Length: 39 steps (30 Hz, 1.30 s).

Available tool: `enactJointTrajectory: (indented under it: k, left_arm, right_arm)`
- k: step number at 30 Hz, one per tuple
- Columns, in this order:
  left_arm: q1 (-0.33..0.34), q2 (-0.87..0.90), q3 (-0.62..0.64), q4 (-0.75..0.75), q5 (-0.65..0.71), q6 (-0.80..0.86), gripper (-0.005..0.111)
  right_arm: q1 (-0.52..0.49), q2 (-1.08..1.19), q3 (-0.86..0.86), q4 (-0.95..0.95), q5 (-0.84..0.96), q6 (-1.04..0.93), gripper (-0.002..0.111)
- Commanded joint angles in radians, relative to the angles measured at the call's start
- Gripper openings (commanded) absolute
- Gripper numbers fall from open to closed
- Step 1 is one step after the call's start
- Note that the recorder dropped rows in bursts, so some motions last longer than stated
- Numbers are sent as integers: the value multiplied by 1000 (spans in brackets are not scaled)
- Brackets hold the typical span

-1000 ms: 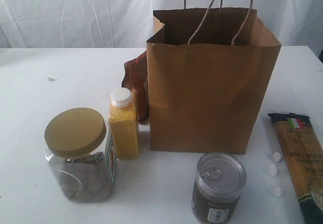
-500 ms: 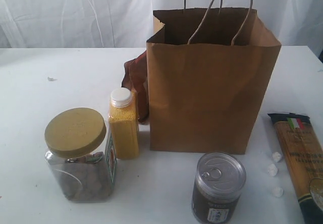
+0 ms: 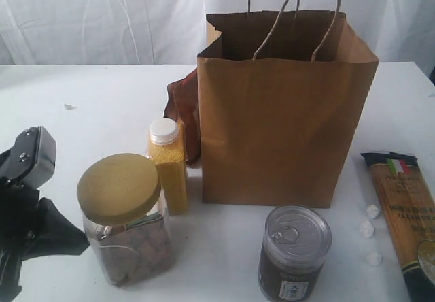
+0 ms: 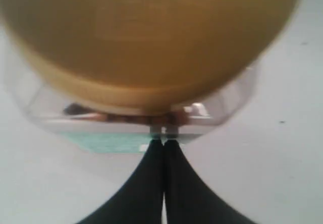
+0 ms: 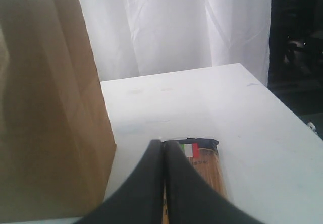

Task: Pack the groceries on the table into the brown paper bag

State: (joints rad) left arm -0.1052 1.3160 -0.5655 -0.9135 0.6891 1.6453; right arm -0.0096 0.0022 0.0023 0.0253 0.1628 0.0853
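My left gripper (image 3: 83,243) is shut, and its tips (image 4: 163,141) press against the wall of the clear yellow-lidded jar (image 3: 126,213), which fills the left wrist view (image 4: 151,42). The jar stands upright beside the yellow-grain bottle (image 3: 168,173). The brown paper bag (image 3: 285,111) stands open and upright behind them on the table (image 3: 88,105), with a brown pouch (image 3: 182,108) at its left side. A pull-tab can (image 3: 293,253) stands in front. My right gripper (image 5: 162,143) is shut and empty over the spaghetti packet (image 5: 204,166), beside the bag (image 5: 48,108).
The spaghetti packet (image 3: 404,213) lies at the right edge of the exterior view. Three small white bits (image 3: 368,229) lie between it and the can. White curtains hang behind the table. The table's far edge shows in the right wrist view.
My left arm has come into the exterior view at bottom left with its gripper now shut. The jar has shifted right and turned a little. Everything else is unmoved.
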Motion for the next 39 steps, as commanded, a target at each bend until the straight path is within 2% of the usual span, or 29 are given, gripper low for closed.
enactJointTrajectory:
  k: [1, 6, 9, 12, 14, 16, 18, 20, 22, 24, 27, 30, 39]
  left_arm:
    - [-6, 0, 8, 41, 169, 57, 0]
    - [-6, 0, 8, 96, 97, 33, 0]
    - [-6, 0, 8, 161, 46, -62, 1]
    - [-6, 0, 12, 166, 50, -63, 17]
    - [-6, 0, 28, 163, 51, -63, 39]
    - [-6, 0, 55, 144, 15, -65, 72]
    - [-6, 0, 101, 51, -94, -50, 105]
    - [-6, 0, 138, -86, -200, -8, 105]
    - [-6, 0, 155, -192, -245, 71, 105]
    - [-6, 0, 157, -276, -247, 178, 105]
    - [-6, 0, 157, -389, -180, 313, 105]
    - [-6, 0, 157, -432, -94, 474, 105]
    - [-6, 0, 157, -439, -134, 472, 105]
  right_arm:
    - [-2, -2, -2, 1, -1, 1, 0]
    - [-2, -2, -2, 1, -1, 1, 0]
    - [-2, -2, -2, 1, -1, 1, 0]
    - [-2, -2, -2, 1, -1, 1, 0]
    - [-2, -2, -2, 1, -1, 1, 0]
    - [-2, -2, -2, 1, -1, 1, 0]
    - [-2, -2, -2, 1, -1, 1, 0]
    - [-2, -2, -2, 1, -1, 1, 0]
    - [-2, -2, -2, 1, -1, 1, 0]
    - [-2, -2, -2, 1, -1, 1, 0]
    - [-2, -2, -2, 1, -1, 1, 0]
    - [-2, -2, -2, 1, -1, 1, 0]
    - [-2, -2, -2, 1, -1, 1, 0]
